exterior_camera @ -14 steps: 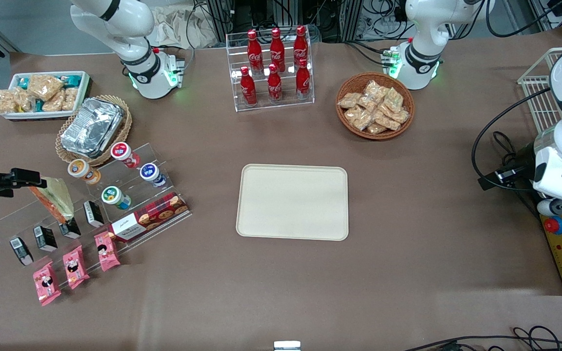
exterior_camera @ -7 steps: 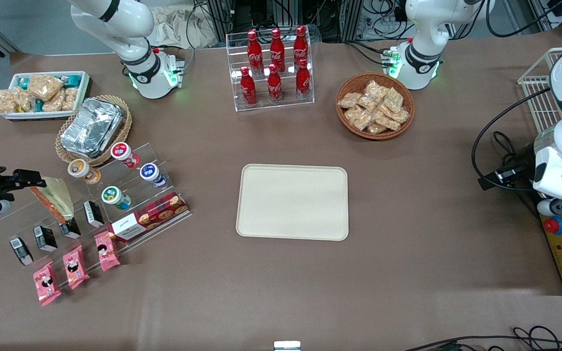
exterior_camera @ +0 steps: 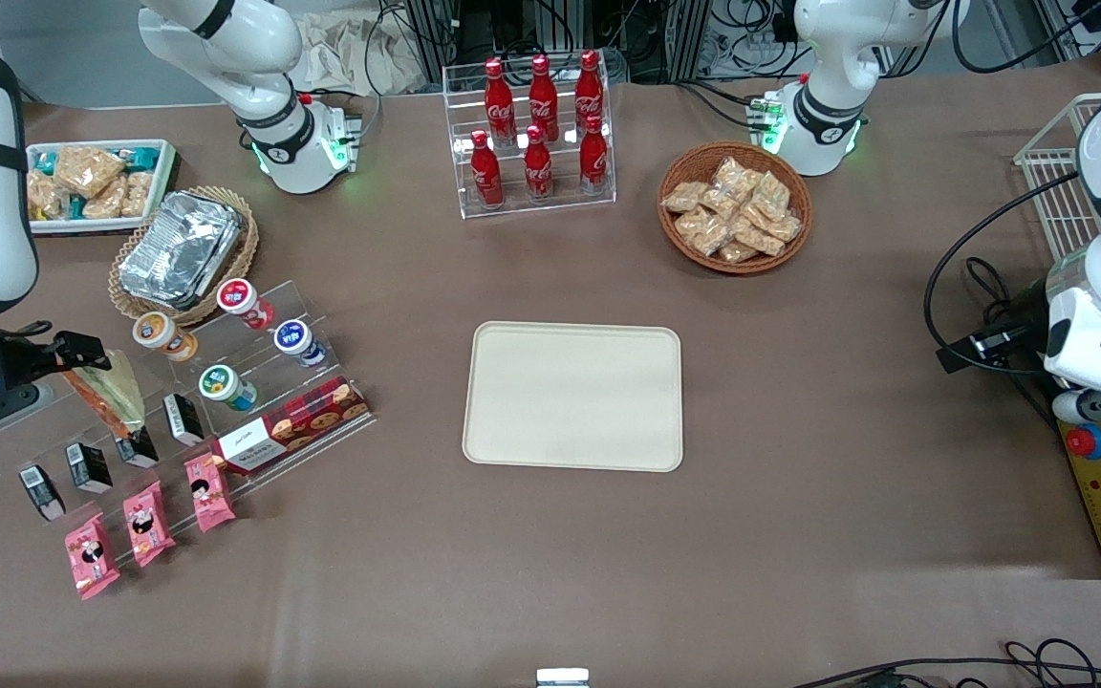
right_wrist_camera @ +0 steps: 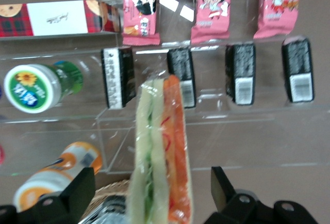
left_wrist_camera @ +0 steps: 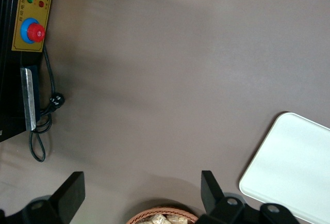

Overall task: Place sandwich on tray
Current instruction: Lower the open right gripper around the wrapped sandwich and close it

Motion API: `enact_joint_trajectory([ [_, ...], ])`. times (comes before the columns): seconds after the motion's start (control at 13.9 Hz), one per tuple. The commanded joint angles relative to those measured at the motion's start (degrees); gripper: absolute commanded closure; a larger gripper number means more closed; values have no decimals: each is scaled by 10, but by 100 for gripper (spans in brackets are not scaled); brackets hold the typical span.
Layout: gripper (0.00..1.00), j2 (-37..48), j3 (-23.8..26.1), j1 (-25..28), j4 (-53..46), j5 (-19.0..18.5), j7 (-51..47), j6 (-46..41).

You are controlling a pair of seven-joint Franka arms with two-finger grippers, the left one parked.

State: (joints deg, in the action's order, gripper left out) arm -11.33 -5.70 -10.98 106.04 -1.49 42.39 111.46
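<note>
Clear plastic wraps the sandwich (exterior_camera: pixel 109 392), which stands on the see-through stepped rack (exterior_camera: pixel 178 401) at the working arm's end of the table, among small black packets (exterior_camera: pixel 89 465) and capped jars (exterior_camera: pixel 226 387). My gripper (exterior_camera: pixel 82 352) sits at the sandwich's upper end, and the wrist camera shows its two fingers (right_wrist_camera: pixel 77 195) spread wide on either side of the wedge (right_wrist_camera: pixel 160 152), with gaps between each pad and the wrap. So it is open around the sandwich and has hold of nothing yet, as far as I can judge.

I read this as the reach-and-straddle step, just short of the grasp. Next I would settle the fingers a little lower over the bread faces and close gently, since the wrap looks slippery and the filling soft, then lift straight up clear of the rack before swinging away.

Toward the middle of the table lies the beige tray (exterior_camera: pixel 573 397), bare and well apart from the rack, nearer the front camera than the bottle stand (exterior_camera: pixel 531 134). Carrying the wedge there should meet nothing in the way.
</note>
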Motion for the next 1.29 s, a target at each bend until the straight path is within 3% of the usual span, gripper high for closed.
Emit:
enact_joint_trajectory([
  [0.0,0,22,3,-15,51,-12,32,59],
  [0.5,2,22,3,-21,89,-11,35,90],
  [0.58,9,22,3,-20,90,-11,35,89],
  [0.72,42,22,3,-20,90,-11,36,83],
  [0.86,62,20,3,-20,85,-11,38,72],
  [1.22,64,16,4,-18,49,-5,37,36],
])
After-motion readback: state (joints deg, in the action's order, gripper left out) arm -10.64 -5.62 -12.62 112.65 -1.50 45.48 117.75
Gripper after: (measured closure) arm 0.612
